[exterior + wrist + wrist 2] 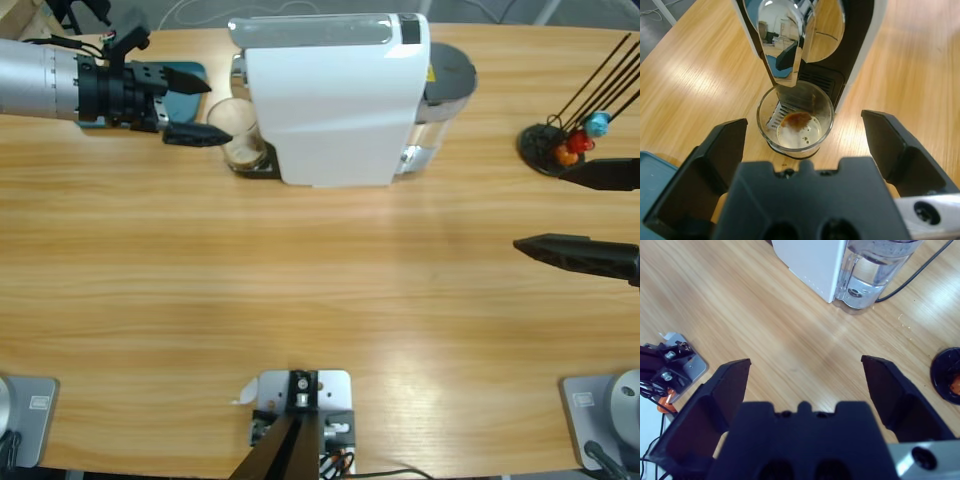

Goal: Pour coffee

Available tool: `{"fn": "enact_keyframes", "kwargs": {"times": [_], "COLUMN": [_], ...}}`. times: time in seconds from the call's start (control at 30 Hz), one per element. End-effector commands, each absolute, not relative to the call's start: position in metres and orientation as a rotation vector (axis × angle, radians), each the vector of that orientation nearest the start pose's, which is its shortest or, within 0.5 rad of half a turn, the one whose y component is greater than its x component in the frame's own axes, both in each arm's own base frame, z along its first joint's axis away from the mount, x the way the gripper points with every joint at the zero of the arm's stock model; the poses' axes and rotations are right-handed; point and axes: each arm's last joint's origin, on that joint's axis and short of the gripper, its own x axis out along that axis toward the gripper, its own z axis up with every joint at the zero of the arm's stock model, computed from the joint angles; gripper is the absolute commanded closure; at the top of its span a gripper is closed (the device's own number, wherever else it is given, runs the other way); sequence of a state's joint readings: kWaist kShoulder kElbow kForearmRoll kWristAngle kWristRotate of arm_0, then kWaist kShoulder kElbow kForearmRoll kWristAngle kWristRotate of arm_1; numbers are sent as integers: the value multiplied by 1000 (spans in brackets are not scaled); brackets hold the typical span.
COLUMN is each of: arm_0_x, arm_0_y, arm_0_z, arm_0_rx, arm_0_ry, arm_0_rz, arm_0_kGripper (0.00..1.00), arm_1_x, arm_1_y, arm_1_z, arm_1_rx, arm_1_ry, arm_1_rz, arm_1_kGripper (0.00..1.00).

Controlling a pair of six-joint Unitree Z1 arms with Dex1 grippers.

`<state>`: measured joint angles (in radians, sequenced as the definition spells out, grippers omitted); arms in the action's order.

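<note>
**Coffee in tumbler under the machine spout, both grippers standing open**

Coffee (pixel 799 125): a shallow brown-and-tan layer is lying in the bottom of a clear glass tumbler (pixel 238 134), which is sitting upright on the drip tray at the white coffee machine (pixel 330 95), on the machine's nine-o'clock side in the high view. In the left wrist view the chrome spout (pixel 785 35) is hanging directly above the glass.

Left gripper (pixel 195 108): reaching in from the nine-o'clock edge, jaws spread wide; one jaw tip is lying just beside the tumbler's rim, the other is lying over a teal tray (pixel 185 92). The glass is standing ahead of the jaws, not between them.

Right gripper (pixel 570 205): entering from the three-o'clock edge, jaws wide apart and holding nothing, hovering over bare wood.

Water tank (pixel 875 270): clear, part full, sitting at the machine's rear; a black cable (pixel 920 270) is trailing away from it.

Capsule stand (pixel 560 145): black round base at two o'clock, carrying blue, red and orange capsules, with thin black rods fanning upward.

Table (pixel 300 280): long, light wood with running grain, catching a soft glare near the middle. A strip of grey floor is showing beyond the twelve-o'clock edge.
</note>
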<state>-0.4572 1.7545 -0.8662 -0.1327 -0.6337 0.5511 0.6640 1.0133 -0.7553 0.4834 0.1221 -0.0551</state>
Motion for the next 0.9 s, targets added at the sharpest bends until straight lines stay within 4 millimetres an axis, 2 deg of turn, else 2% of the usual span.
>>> {"fn": "enact_keyframes", "kwargs": {"times": [0.03, 0.9], "arm_0_x": [291, 304], "arm_0_y": [-175, -192], "arm_0_z": [216, 201], "arm_0_rx": [392, 423], "arm_0_ry": [528, 494], "arm_0_rz": [-1234, -1212], "arm_0_kGripper": [0, 0], "arm_1_x": [103, 108], "arm_1_y": [86, 90], "arm_1_z": [306, 303], "arm_1_rx": [-276, -283], "arm_1_ry": [768, 792], "arm_1_rz": [752, 752], "arm_1_kGripper": [0, 0]}}
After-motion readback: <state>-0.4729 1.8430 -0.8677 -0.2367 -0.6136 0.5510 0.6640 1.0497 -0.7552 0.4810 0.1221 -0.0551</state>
